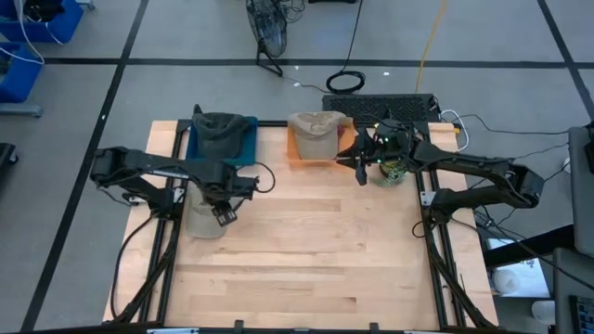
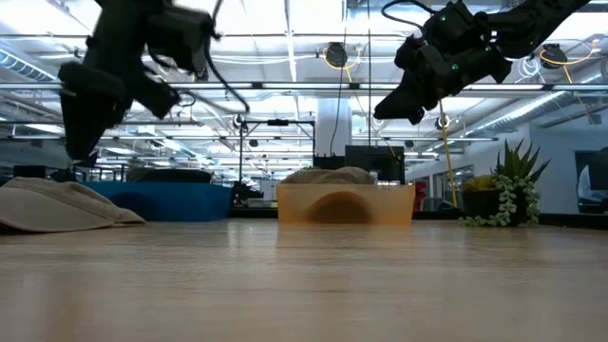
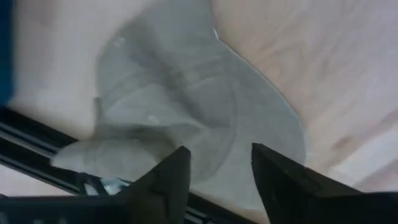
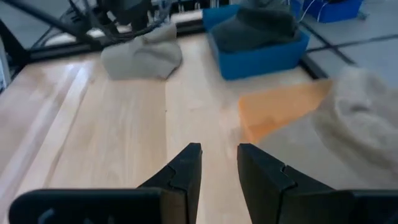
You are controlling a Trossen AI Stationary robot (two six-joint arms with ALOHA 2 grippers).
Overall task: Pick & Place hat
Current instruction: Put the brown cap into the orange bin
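Note:
A pale grey hat (image 1: pixel 202 223) lies crumpled on the wooden table by its left edge; its brim (image 3: pixel 267 124) rests flat on the wood. My left gripper (image 3: pixel 216 167) points down over this hat, open, and in the low view its fingers (image 2: pixel 81 142) hang clear above the hat (image 2: pixel 57 204). My right gripper (image 4: pixel 219 163) hovers high beside the orange bin (image 1: pixel 299 153), open by a narrow gap with nothing between its fingers. A beige hat (image 1: pixel 316 130) sits in the orange bin. A dark hat (image 1: pixel 221 130) sits in the blue bin (image 1: pixel 246 141).
Both bins stand along the table's far edge. A small potted plant (image 1: pixel 390 173) stands at the far right, just below my right gripper. A black keyboard-like device (image 1: pixel 380 104) lies behind the table. Bare wood (image 1: pixel 306 250) stretches across the middle and the near half.

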